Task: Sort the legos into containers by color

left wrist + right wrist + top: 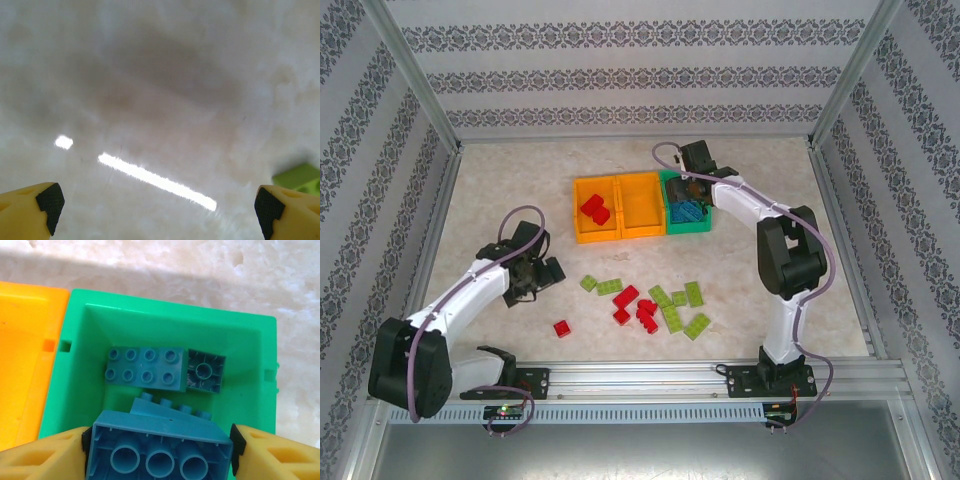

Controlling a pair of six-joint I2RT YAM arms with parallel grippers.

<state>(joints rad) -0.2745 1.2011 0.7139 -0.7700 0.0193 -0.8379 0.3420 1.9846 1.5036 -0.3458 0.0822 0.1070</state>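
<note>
Yellow fingers with black pads [236,442] on the right claw [160,445] press against both ends of a blue brick [160,432]. The brick is clamped between them with its hollow underside and three round tubes facing the wrist camera. It hangs over the green bin [170,304], tilted a little. Below it in that bin lie a blue eight-stud brick [145,367] with its studs up, a small blue brick [205,371] turned upside down and touching the eight-stud brick's end, and another blue brick [170,407] partly hidden under the held one. The middle orange bin [25,340] touches the green bin's left wall. From the top view, the three bins stand in a row toward the far edge of the bench [500,180], with the left orange bin [595,238] holding red bricks [595,208].

The left claw [160,205] hangs low over bare bench toward the left edge, its fingers [50,200] spread wide apart with nothing between them. One lime brick [297,176] lies just beside its right finger. Loose lime bricks [672,318] and red bricks [646,310] are scattered between the bins and the near edge. A single red brick [563,328] lies apart, closer to the left arm.
</note>
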